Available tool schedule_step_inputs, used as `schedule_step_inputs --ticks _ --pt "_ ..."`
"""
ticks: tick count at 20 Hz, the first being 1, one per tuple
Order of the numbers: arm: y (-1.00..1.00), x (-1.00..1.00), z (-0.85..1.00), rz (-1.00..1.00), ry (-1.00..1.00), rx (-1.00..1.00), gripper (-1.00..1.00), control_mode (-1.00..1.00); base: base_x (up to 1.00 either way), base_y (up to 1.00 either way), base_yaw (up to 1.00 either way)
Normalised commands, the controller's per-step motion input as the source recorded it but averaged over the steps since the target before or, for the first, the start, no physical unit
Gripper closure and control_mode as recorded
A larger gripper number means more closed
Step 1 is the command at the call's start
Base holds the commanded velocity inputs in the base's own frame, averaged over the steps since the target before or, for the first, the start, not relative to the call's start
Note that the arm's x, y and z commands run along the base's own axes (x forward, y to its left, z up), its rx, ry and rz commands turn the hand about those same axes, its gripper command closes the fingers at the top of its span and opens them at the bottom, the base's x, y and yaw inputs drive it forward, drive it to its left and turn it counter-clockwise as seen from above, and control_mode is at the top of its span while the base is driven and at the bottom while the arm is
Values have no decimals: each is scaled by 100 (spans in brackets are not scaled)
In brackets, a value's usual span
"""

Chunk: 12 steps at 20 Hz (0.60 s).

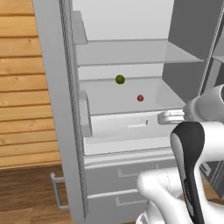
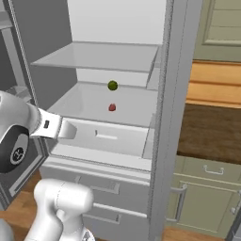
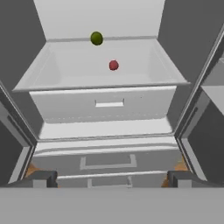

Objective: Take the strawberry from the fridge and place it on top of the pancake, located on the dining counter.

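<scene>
Two small fruits sat on the open fridge (image 1: 65, 109) shelf, the strawberry (image 3: 113, 65) just in front of the olive-green ball (image 3: 96, 38), so the spread, empty gripper (image 3: 109, 178), outside, risked nudging or grabbing the wrong one.

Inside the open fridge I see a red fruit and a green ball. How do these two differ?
The strawberry is red; the green ball is olive-green. The strawberry looks slightly smaller than the ball. The ball sits farther back, near the rear wall, while the strawberry lies nearer the front and a little to the right. Both are roundish and rest apart on the same shelf.
</scene>
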Motion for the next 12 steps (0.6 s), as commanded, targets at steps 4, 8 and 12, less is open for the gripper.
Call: schedule_step_inputs --ticks 4,8,12 --pt "0 0 0 0 0 0 -100 100 81 -2 7" --pt "0 0 0 0 0 0 -100 100 95 -32 1" --pt "0 0 0 0 0 0 -100 100 98 -24 0"
